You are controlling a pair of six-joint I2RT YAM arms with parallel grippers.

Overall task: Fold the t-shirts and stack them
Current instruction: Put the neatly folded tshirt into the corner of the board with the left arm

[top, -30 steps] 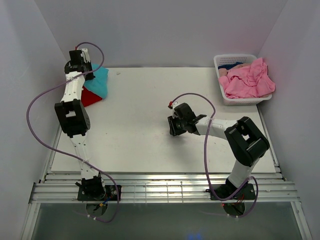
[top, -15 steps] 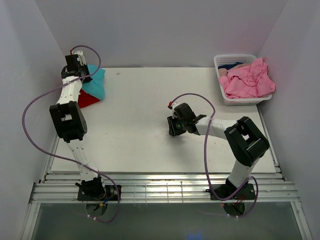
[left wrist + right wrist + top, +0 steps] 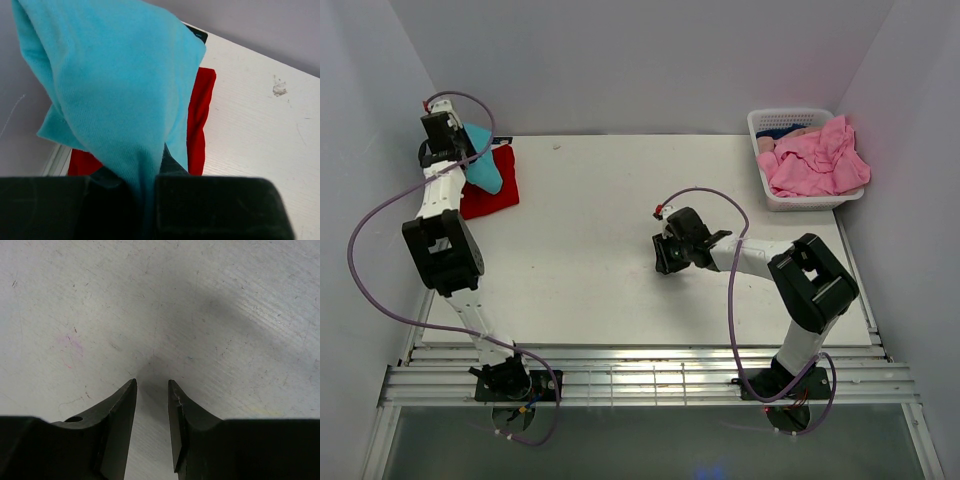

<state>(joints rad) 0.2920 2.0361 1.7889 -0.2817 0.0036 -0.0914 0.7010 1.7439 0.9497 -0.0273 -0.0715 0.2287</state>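
Observation:
My left gripper (image 3: 448, 148) is at the far left corner, shut on the teal t-shirt (image 3: 483, 165), which hangs bunched from the jaws above the red t-shirt (image 3: 492, 190). In the left wrist view the teal t-shirt (image 3: 115, 90) fills much of the frame and runs down between my fingers, with the folded red t-shirt (image 3: 200, 120) lying flat beneath it. My right gripper (image 3: 663, 258) rests low over the bare table centre, jaws slightly apart and empty (image 3: 151, 390). Pink t-shirts (image 3: 815, 160) are heaped in the basket.
A white slotted basket (image 3: 760, 125) stands at the far right corner, with a dark blue cloth under the pink ones. The enclosure walls stand close on the left, back and right. The table's left edge (image 3: 60, 160) lies just by the red t-shirt.
My left gripper has moved left and up, lifting the teal t-shirt off the red one, which now shows more. The right arm has barely moved.

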